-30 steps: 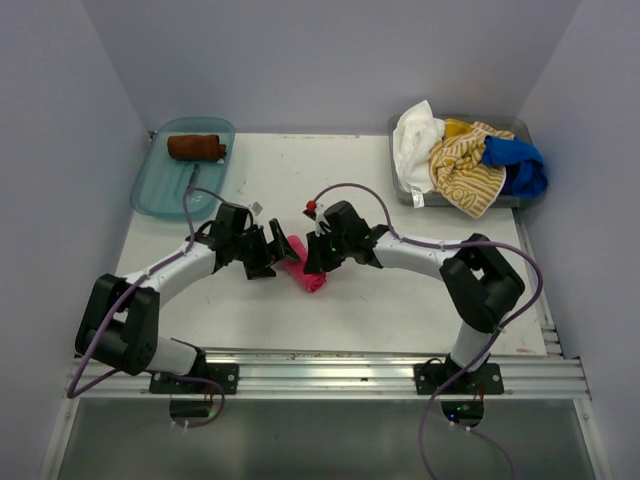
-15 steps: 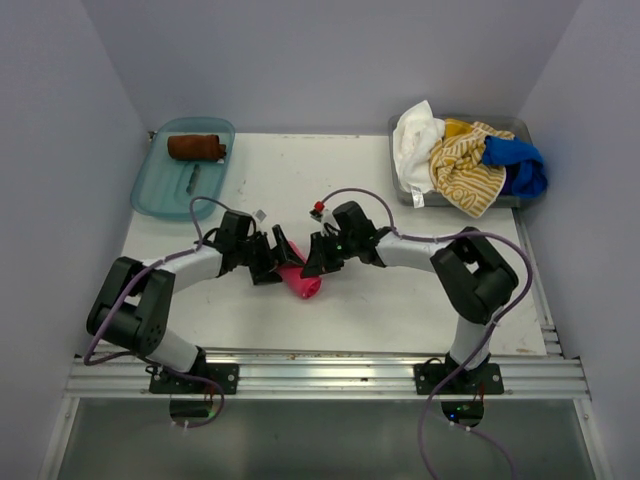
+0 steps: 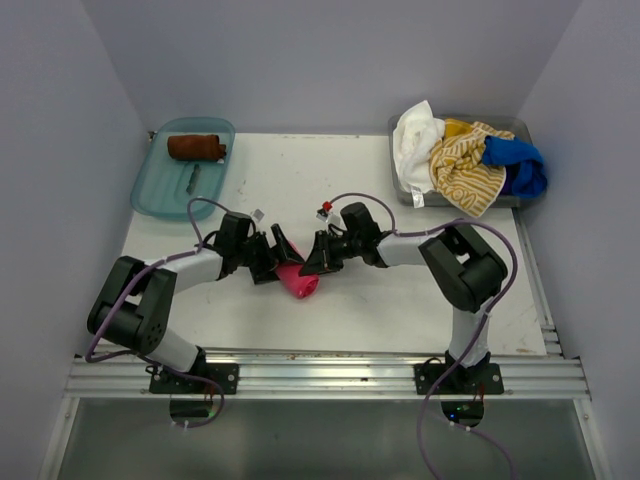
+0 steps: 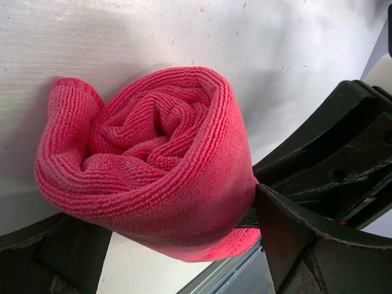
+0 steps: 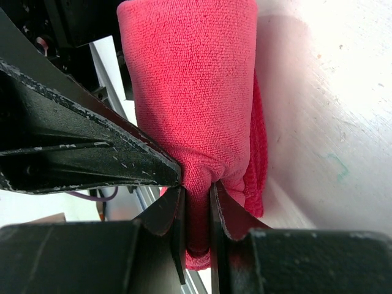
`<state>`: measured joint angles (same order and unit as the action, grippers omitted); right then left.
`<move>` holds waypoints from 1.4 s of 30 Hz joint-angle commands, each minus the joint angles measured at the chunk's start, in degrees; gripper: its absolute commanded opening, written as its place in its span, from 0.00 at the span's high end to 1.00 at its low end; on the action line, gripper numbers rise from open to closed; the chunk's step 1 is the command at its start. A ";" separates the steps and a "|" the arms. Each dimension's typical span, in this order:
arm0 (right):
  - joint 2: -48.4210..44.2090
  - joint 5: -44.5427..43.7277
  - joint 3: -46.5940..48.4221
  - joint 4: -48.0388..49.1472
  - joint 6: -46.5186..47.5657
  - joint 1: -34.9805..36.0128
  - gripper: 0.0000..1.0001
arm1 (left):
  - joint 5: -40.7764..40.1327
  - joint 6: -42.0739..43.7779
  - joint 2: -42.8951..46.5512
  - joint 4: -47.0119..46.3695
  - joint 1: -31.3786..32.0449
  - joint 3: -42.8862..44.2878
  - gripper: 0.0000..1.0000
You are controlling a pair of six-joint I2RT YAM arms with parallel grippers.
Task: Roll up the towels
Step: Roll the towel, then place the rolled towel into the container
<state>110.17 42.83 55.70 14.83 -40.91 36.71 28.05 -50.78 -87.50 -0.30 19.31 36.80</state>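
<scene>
A hot pink towel, rolled into a tube, lies on the white table between my two grippers. My left gripper stands open, its jaws wide on either side of the roll's end; both fingers lie against the cloth. My right gripper is shut on a fold of the pink towel, pinched between its fingertips. A rust-brown rolled towel rests in the teal tray.
A grey bin at the back right holds a heap of white, yellow-striped and blue towels. A small dark object lies in the tray. A metal rail runs along the near edge. Walls stand close on both sides.
The left gripper has dropped lower around the pink roll, which has shifted slightly left and nearer. The left elbow has folded down toward the table.
</scene>
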 commanded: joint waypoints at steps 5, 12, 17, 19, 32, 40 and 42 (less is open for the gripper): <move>2.50 3.84 -0.77 5.56 -4.89 -0.85 1.00 | -7.13 2.44 0.40 -0.23 0.03 -0.23 0.16; 2.95 4.37 -1.30 6.09 -5.24 -1.82 1.00 | -8.02 2.62 -0.21 -0.93 -0.06 -0.15 0.06; 3.03 4.28 -1.47 6.53 -5.76 -2.17 1.00 | -6.00 -0.27 -2.84 -4.36 0.11 -1.11 0.29; 3.12 3.84 -1.39 6.44 -6.03 -2.34 0.98 | -4.95 -2.20 -3.11 -5.76 0.38 -1.81 0.40; -13.82 -5.97 -6.48 -5.57 -3.23 -6.03 0.28 | -7.49 -3.62 1.89 8.38 -0.41 5.21 0.99; -32.99 -26.21 -7.27 -30.54 8.73 -6.21 0.27 | -7.58 -3.27 6.46 15.40 -2.87 11.62 0.99; -34.66 -28.58 -7.71 -32.05 9.35 -6.30 0.27 | -7.66 -2.57 6.73 16.99 -4.28 14.34 0.99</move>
<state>77.54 22.87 49.10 -7.88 -35.81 30.46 21.06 -54.85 -83.31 13.50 16.97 45.87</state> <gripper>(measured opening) 0.724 0.231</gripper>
